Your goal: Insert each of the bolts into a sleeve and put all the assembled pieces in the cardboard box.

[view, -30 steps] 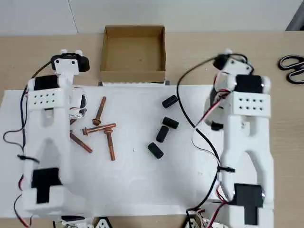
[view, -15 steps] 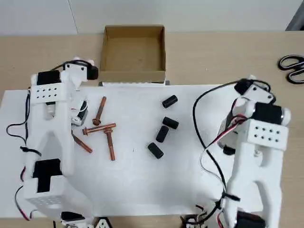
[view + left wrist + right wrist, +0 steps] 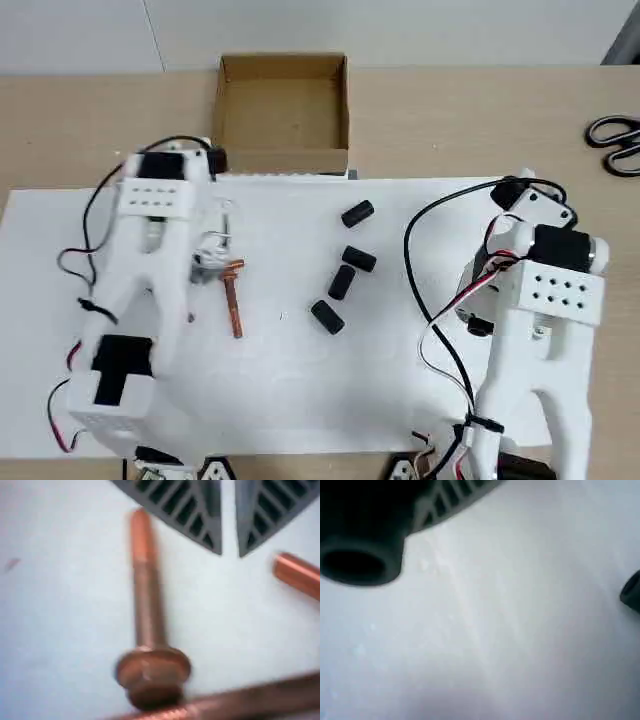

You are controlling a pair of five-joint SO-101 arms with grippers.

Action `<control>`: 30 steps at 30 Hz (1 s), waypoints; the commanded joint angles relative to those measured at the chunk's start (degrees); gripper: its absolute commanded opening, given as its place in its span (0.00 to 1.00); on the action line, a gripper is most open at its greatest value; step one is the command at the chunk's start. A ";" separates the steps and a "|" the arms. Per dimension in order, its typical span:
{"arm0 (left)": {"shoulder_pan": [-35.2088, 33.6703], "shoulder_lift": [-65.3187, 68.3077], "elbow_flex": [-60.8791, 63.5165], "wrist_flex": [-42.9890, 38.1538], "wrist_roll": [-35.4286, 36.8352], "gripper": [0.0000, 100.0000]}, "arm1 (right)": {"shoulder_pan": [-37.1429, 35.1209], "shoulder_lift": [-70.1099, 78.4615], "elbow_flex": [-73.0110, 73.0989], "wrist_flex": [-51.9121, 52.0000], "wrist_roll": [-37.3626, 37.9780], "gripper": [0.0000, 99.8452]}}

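Observation:
Several copper bolts lie on the white mat (image 3: 300,400). One bolt (image 3: 233,300) lies just past my left gripper (image 3: 215,257), and the arm covers the others. The left wrist view has that gripper (image 3: 230,555) low over the mat, its fingers almost together with nothing between. A bolt (image 3: 147,605) lies beside them, head toward the camera. Several black sleeves (image 3: 342,282) lie mid-mat. My right gripper (image 3: 477,315) sits right of them, shut on a black sleeve (image 3: 360,555) whose open end faces the camera. The cardboard box (image 3: 282,150) is at the back.
Two more bolts lie close to the left gripper: a bolt tip (image 3: 295,575) and a long shank (image 3: 225,700). Another sleeve (image 3: 632,592) shows at the right wrist view's edge. Scissors (image 3: 615,140) lie on the bare table at far right.
My left arm has swung right and forward until its gripper is over the bolts. My right arm has pulled right and toward the front, away from the sleeves.

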 commanded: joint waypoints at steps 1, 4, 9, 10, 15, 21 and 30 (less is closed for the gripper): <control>4.04 -0.26 0.57 1.32 9.41 0.01 | 0.84 -1.71 -0.18 0.48 0.44 0.00; 5.54 -0.26 0.57 0.97 11.52 0.01 | 0.84 -1.71 -0.18 0.48 0.35 0.00; 4.22 -0.26 0.57 -1.76 11.96 0.01 | 0.84 -1.71 -0.18 0.48 0.35 0.00; 3.78 -0.18 0.66 -2.11 11.87 0.01 | 0.84 -1.71 -0.18 0.48 0.35 0.00; 2.90 -0.18 0.66 -3.87 11.52 0.01 | 0.84 -1.36 -0.18 0.48 0.26 0.00; 2.99 -0.18 0.66 -5.89 8.44 0.09 | 0.84 -1.36 -0.18 0.48 0.26 0.00; 2.64 1.49 0.92 -7.03 8.53 0.15 | 0.84 -1.45 -0.18 0.48 0.26 0.00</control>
